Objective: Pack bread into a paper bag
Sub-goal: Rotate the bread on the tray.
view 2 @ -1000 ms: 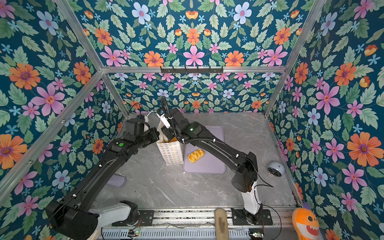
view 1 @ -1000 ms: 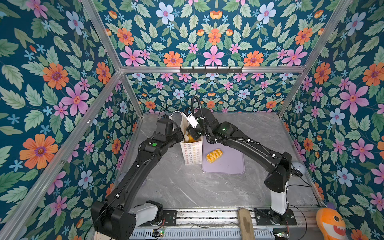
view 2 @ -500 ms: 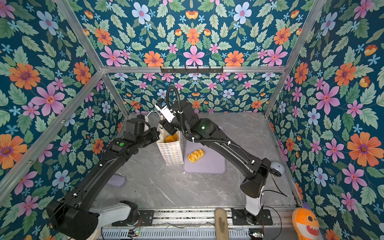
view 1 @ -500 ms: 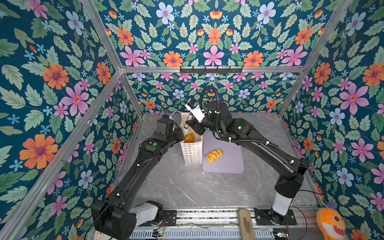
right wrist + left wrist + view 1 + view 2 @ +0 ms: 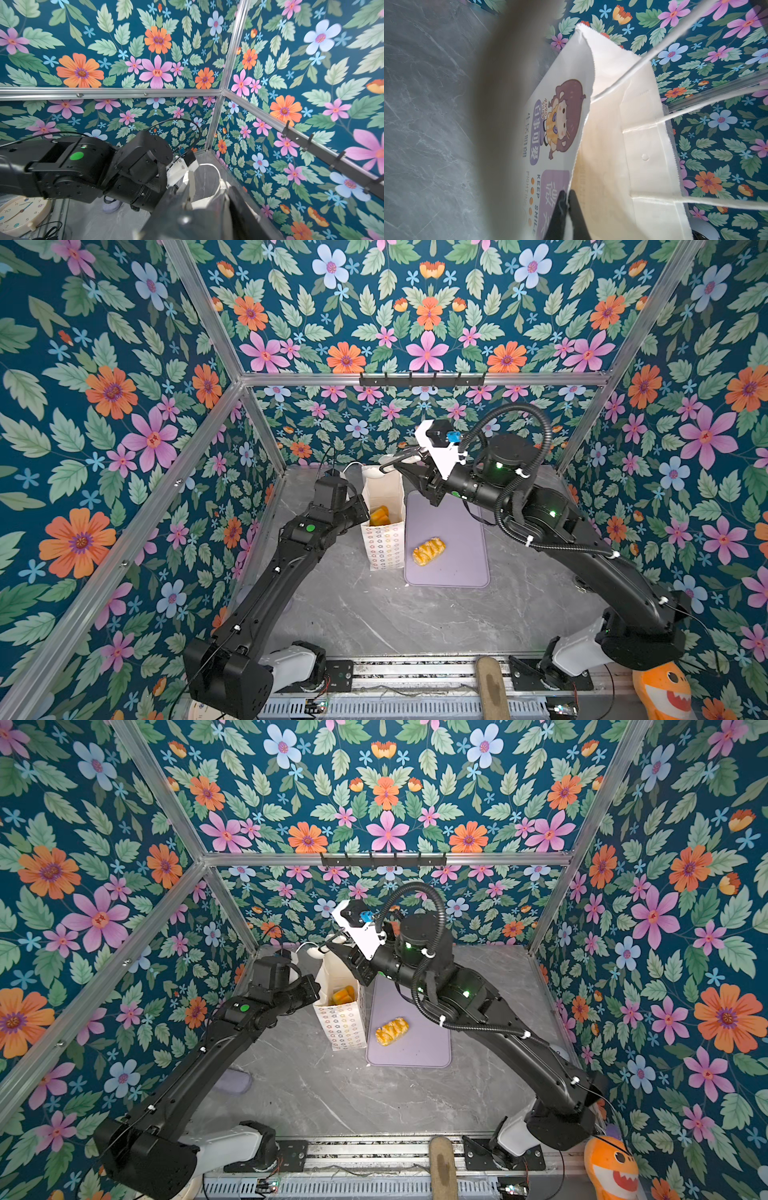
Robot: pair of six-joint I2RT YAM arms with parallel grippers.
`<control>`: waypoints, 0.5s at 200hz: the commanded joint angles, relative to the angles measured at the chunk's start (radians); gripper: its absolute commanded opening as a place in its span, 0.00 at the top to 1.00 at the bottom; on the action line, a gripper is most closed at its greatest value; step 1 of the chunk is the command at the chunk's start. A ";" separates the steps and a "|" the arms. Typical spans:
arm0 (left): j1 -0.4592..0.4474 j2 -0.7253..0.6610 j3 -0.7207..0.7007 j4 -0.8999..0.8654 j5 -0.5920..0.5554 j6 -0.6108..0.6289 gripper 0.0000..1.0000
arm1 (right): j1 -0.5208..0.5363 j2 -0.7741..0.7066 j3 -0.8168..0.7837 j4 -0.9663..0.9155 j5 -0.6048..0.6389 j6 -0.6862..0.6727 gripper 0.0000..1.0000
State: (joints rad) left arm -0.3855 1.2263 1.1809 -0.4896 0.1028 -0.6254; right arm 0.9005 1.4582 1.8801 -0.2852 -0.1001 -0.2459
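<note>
The paper bag (image 5: 384,545) stands upright and open beside the left edge of a purple mat (image 5: 451,572); it shows in both top views. Golden-orange bread (image 5: 379,515) lies inside it, also seen in a top view as bread (image 5: 343,995). A braided glazed roll (image 5: 429,551) rests on the mat. My left gripper (image 5: 566,199) is shut on the bag's rim, one finger on each side of the paper. My right gripper (image 5: 395,464) hovers above the bag's far rim, jaws part shut, holding tongs. Past those jaws, the right wrist view shows the bag's rim (image 5: 204,202).
A coat-hook rail (image 5: 422,379) runs along the back wall. An orange shark toy (image 5: 660,693) sits outside the front right corner. A wall clock (image 5: 20,214) lies by the left arm's base. A lilac object (image 5: 235,1081) lies on the table by the left arm.
My right gripper has lifted out of the bag and pulled up and back, leaving bread inside. Its jaws have narrowed slightly. The left arm and bag have not moved.
</note>
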 commanded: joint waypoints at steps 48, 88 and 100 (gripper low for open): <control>0.000 0.003 -0.004 0.002 0.006 0.004 0.94 | -0.090 -0.228 -0.254 0.087 0.123 0.006 0.59; 0.000 -0.001 -0.003 0.006 0.008 0.005 0.94 | -0.199 -0.338 -0.447 0.064 0.146 0.087 0.59; 0.000 0.000 -0.001 0.006 0.007 0.004 0.94 | -0.225 -0.364 -0.508 0.056 0.149 0.109 0.59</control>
State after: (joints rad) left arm -0.3859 1.2293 1.1805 -0.4858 0.1062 -0.6254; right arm 0.7136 1.1355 1.4521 -0.2462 0.0292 -0.2031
